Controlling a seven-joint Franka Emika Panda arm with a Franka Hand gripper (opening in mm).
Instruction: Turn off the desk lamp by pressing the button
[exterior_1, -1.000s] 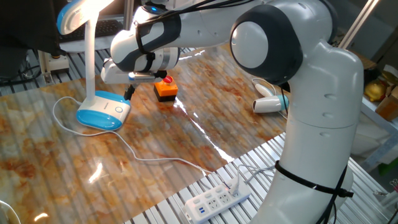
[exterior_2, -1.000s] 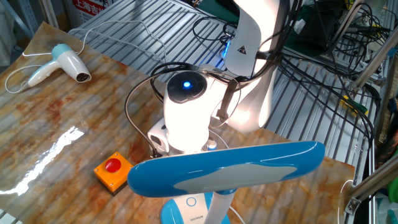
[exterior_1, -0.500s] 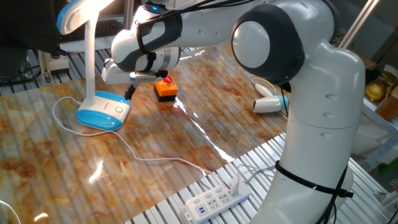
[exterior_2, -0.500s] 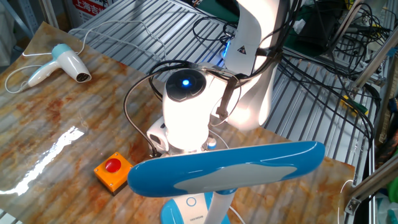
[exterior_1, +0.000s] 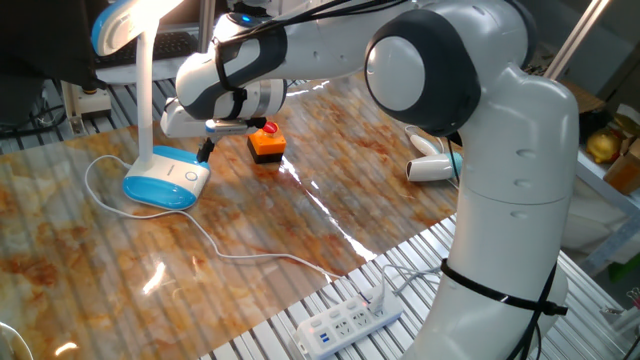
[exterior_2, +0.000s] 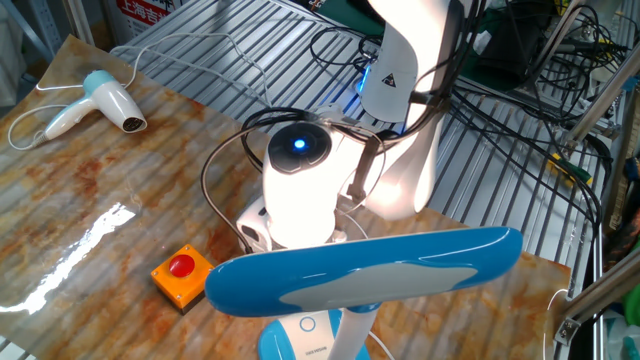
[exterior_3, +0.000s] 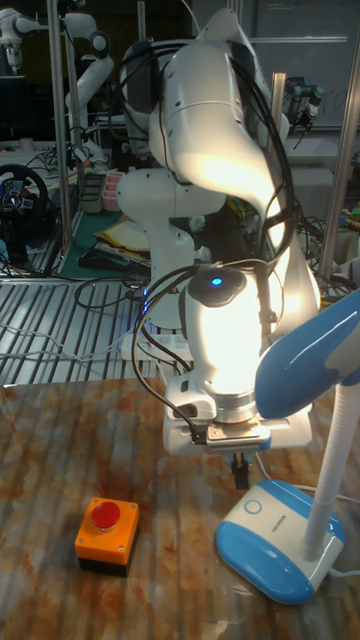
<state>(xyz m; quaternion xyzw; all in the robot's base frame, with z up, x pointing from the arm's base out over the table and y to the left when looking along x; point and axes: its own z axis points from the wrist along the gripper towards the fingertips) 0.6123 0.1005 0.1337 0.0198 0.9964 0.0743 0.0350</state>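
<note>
The desk lamp stands at the table's left, with an oval blue-and-white base (exterior_1: 165, 180), a slim white neck and a glowing head (exterior_1: 120, 22). Its light falls on my arm. The button (exterior_3: 252, 506) is a faint ring on the base's white top. My gripper (exterior_3: 240, 474) points down, its dark fingers pressed together with nothing between them. The tips hang just above the base's far right corner, close beside the button. My gripper (exterior_1: 206, 151) sits just right of the base in one fixed view. In the other fixed view the lamp head (exterior_2: 370, 270) hides it.
A red round push-button on an orange box (exterior_1: 267, 143) sits just right of my gripper. A white-and-blue hair dryer (exterior_1: 432, 168) lies further right. The lamp's thin white cord (exterior_1: 230, 256) runs across the table to a power strip (exterior_1: 350, 320) at the front edge.
My wrist has shifted only slightly near the lamp base. The lamp is lit throughout and nothing else has moved.
</note>
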